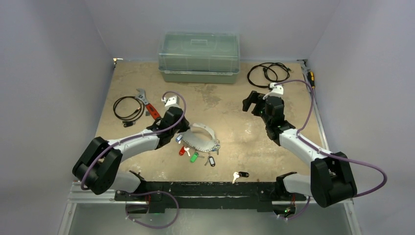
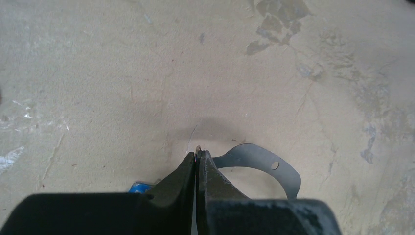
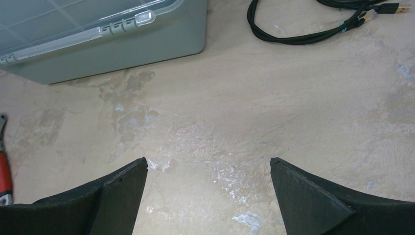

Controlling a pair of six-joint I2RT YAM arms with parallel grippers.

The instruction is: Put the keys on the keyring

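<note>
silver keyring [image 1: 200, 142] beside red, green, black-tagged keys [image 1: 194, 157]

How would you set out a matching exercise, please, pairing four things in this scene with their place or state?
Things:
1. left end effector
2. right end effector
3. clear-lidded storage box
4. red-handled adjustable wrench

Places or states:
A. at the far edge of the table, near the middle
B. shut on one end of the keyring
C. beside a coiled black cable on the left
D. wide open over bare tabletop

Pairs: 1-B, 2-D, 3-A, 4-C
</note>
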